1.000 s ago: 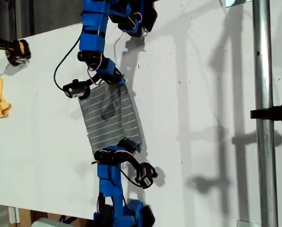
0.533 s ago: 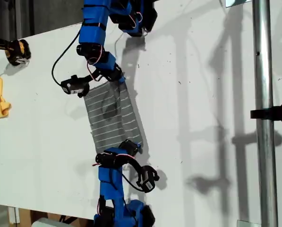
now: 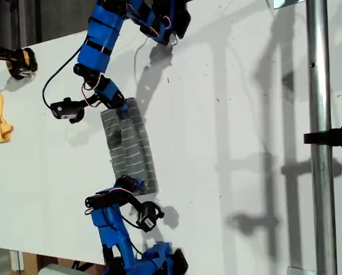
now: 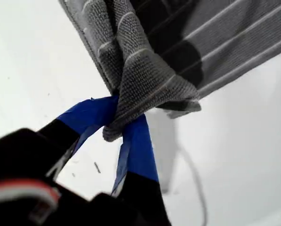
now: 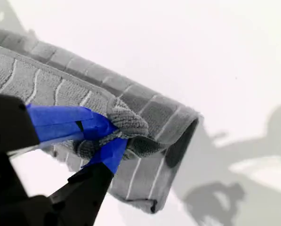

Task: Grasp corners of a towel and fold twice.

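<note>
Both hands carry their corners toward the exterior view's left: the grey white-striped soft towel (image 3: 129, 146) now lies narrower, doubled on the white worktop (image 3: 234, 114). My first hand (image 4: 124, 126) and my second hand (image 5: 107, 136) stay clamped on cloth — one fold nearly made.

You had the exterior view looking down from high above the white table (image 3: 234, 114), far enough off to take in both arms and the whole towel (image 3: 130, 146). Each wrist view rode close behind its own jaws, looking along them at a pinched fold of that cloth against the tabletop. The towel was what all three views shared, the wrist views showing separate ends.
</note>
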Robot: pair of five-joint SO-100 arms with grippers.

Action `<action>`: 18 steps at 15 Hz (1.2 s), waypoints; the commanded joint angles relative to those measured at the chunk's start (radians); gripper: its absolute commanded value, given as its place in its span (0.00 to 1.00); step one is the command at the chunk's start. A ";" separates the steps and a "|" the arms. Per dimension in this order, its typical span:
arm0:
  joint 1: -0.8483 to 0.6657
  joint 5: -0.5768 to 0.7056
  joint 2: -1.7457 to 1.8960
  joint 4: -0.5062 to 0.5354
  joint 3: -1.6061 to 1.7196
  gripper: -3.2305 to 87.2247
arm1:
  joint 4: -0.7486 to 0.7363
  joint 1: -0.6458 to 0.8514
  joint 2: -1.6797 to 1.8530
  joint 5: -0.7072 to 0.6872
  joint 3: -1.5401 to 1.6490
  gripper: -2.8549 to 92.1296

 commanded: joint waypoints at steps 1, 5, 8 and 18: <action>-0.095 0.054 0.067 0.006 -0.006 0.01 | -0.032 0.061 -0.098 -0.067 -0.193 0.03; -0.250 0.140 0.075 -0.015 -0.005 0.01 | -0.044 0.155 -0.279 -0.115 -0.423 0.03; -0.345 0.192 0.052 -0.052 -0.012 0.01 | -0.092 0.229 -0.336 -0.129 -0.503 0.03; -0.430 0.238 0.061 -0.183 0.031 0.01 | -0.230 0.284 -0.293 -0.129 -0.399 0.03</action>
